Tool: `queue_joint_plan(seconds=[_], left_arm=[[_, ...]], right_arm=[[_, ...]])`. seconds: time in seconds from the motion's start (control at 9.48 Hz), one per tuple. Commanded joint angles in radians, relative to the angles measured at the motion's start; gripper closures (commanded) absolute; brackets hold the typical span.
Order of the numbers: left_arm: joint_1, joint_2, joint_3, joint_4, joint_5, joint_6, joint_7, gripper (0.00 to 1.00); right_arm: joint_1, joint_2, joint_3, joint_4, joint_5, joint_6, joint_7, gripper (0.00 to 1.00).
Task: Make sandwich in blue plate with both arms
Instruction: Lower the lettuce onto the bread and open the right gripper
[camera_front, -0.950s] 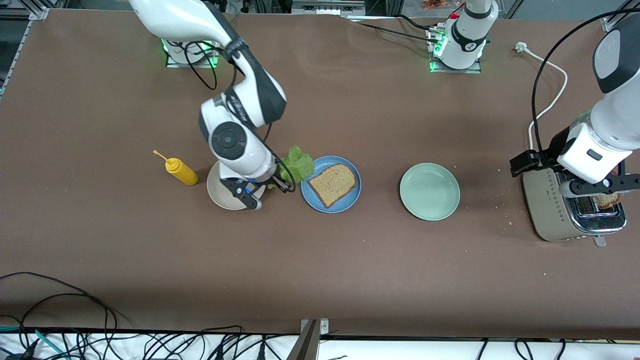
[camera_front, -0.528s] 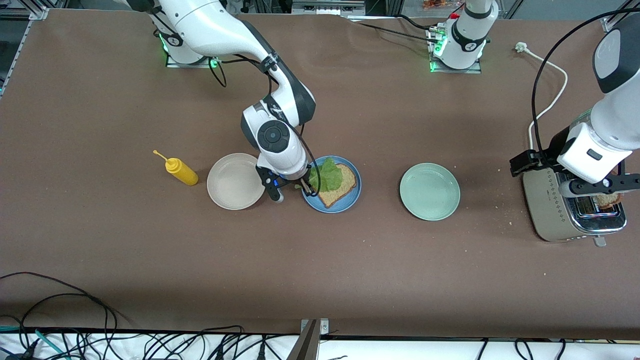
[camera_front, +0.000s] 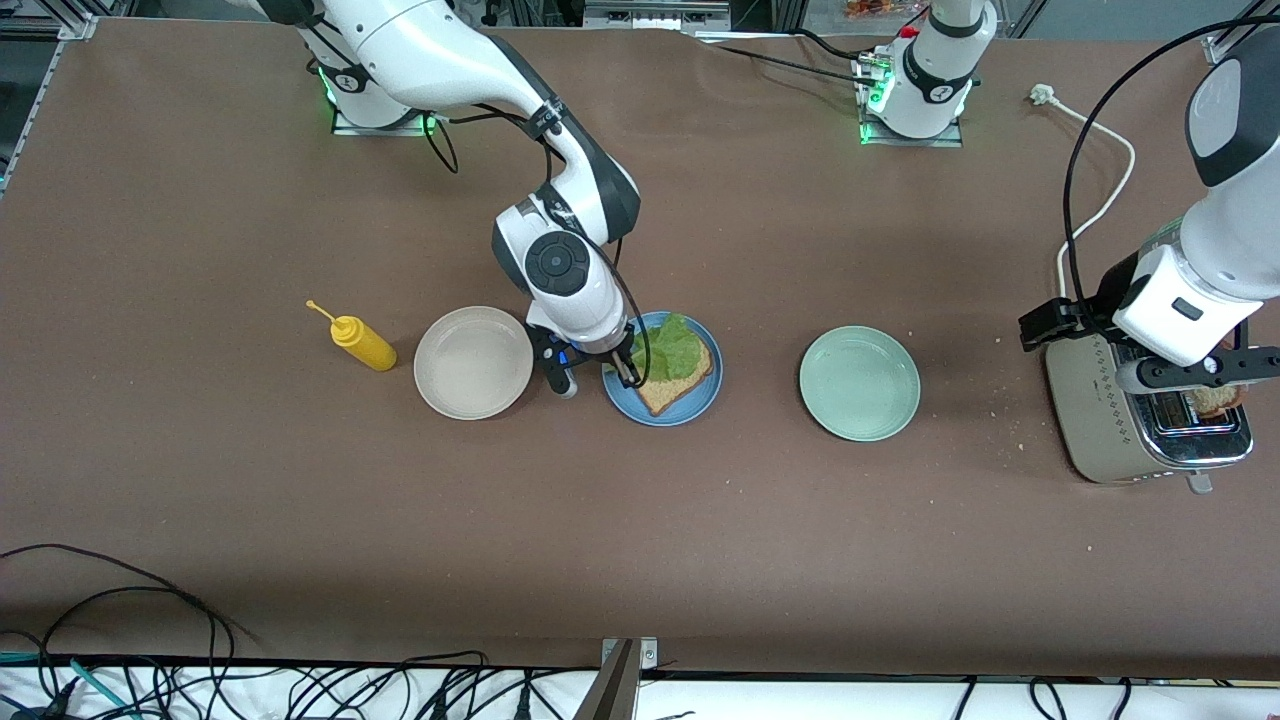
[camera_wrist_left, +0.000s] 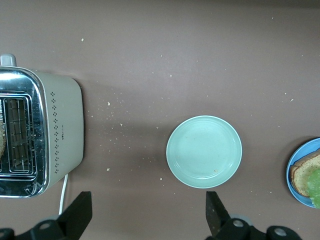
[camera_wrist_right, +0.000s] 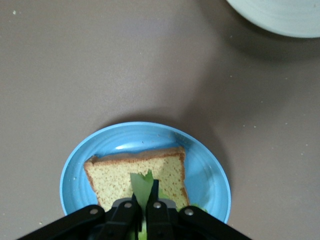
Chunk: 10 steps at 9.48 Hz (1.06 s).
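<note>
Brown matting covers the table (camera_front: 300, 520). From the front, the right gripper (camera_front: 627, 375) hangs over the round blue plate (camera_front: 700, 400), jaws pinched on a ruffled green lettuce leaf (camera_front: 672, 347) above a brown bread slice (camera_front: 672, 389). Toward the right arm's end stand a beige plate (camera_front: 473, 361) and a yellow squeeze bottle (camera_front: 361, 341); a pale green plate (camera_front: 859, 383) lies toward the left arm's end. The left gripper (camera_front: 1195, 372) waits over a silver toaster (camera_front: 1110, 425).

Left wrist view: left gripper (camera_wrist_left: 149, 216), fingers (camera_wrist_left: 214, 210) spread wide, toaster (camera_wrist_left: 57, 135), green plate (camera_wrist_left: 204, 151).

Right wrist view: shut fingers (camera_wrist_right: 155, 199) grip the lettuce (camera_wrist_right: 140, 187) over bread (camera_wrist_right: 125, 175) on the blue plate (camera_wrist_right: 80, 172).
</note>
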Motion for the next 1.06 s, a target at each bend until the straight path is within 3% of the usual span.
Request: queue_joint_plan(seconds=[0.0, 0.32, 0.63, 0.95], left_arm=[[0.002, 0.005, -0.005, 0.023, 0.031, -0.024, 0.018, 0.0], [0.002, 0.007, -0.005, 0.023, 0.031, -0.024, 0.02, 0.0], [0.002, 0.007, -0.005, 0.023, 0.031, -0.024, 0.021, 0.0], [0.003, 0.007, -0.005, 0.023, 0.031, -0.024, 0.021, 0.0]], right_arm=[[0.003, 0.01, 0.005, 0.021, -0.016, 0.008, 0.014, 0.01], [0.011, 0.007, -0.001, 0.025, -0.094, 0.032, 0.005, 0.0], [0.003, -0.028, -0.004, 0.024, -0.264, -0.026, -0.091, 0.0], [0.0, -0.082, -0.061, 0.024, -0.294, -0.232, -0.529, 0.0]])
